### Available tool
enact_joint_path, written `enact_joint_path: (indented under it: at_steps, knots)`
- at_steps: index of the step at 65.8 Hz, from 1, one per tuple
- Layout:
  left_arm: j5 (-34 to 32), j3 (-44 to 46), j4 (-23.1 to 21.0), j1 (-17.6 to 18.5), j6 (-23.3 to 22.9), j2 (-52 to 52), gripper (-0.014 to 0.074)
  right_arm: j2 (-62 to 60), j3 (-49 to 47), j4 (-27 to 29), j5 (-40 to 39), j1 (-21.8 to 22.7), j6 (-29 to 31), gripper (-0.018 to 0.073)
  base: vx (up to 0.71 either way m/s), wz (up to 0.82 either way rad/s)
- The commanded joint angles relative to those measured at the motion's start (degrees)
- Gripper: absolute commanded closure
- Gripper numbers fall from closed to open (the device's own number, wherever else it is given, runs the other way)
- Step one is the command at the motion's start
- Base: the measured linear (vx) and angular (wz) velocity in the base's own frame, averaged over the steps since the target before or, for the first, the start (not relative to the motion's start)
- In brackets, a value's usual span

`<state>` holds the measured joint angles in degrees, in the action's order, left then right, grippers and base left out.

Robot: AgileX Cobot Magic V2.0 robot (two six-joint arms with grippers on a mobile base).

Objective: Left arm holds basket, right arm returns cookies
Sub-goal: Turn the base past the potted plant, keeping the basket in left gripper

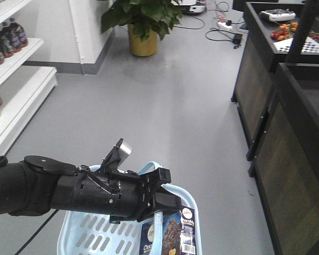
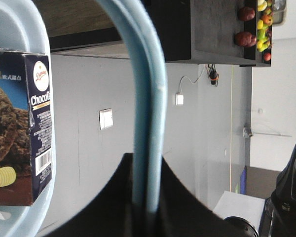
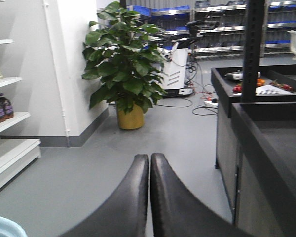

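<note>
- left gripper [image 1: 160, 190]: black, blocky, matte; jaws clamped round the basket handle [image 2: 150, 98], one finger on each side of it
- handle: smooth pale blue plastic, a curved hoop running up between the fingers
- small shiny silver tab [image 1: 125, 150] sticks up at a tilt on top of the gripper; thin cables run along the wrist
- left arm [image 1: 37, 186]: thick, black, round-bodied, comes in from the lower left edge
- basket [image 1: 85, 234]: light blue plastic, slotted side walls, rounded rim; hangs off the floor under the gripper, lower part cut by the frame
- cookie box [image 1: 173, 234]: dark navy cardboard, rectangular, cookie photo, round white logo, white barcode label; stands inside the basket against its right wall, just below the gripper
- right gripper [image 3: 149, 168]: two smooth black curved fingers pressed together along their length, nothing between them; held in open air, well apart from the box
- floor [image 1: 159, 106]: plain grey, smooth, a wide aisle ahead
- left of the aisle: white shelves [image 1: 16, 106] with dark bottles [image 1: 8, 37]
- right of the aisle: black counter [image 1: 303, 133] with dark panelled fronts and a straight hard edge, near the basket's right side
- far end: leafy green plant [image 3: 123, 64] in a round yellow pot [image 3: 130, 117] by a white wall corner; cables on the floor beyond
</note>
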<state>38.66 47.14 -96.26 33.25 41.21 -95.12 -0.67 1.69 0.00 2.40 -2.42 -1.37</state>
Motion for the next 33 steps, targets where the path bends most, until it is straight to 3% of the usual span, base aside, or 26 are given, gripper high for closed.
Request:
enact_joint_path:
  at_steps: [1,33]
  knots:
    - [3.2,1.6,-3.2,0.1,0.0,2.7,0.0603,-0.5,0.0,0.0,-4.1,0.0,0.1,0.0568,0.07,-0.29]
    - [3.2,1.6,-3.2,0.1,0.0,2.7,0.0603,-0.5,0.0,0.0,-4.1,0.0,0.1,0.0568,0.09,-0.23]
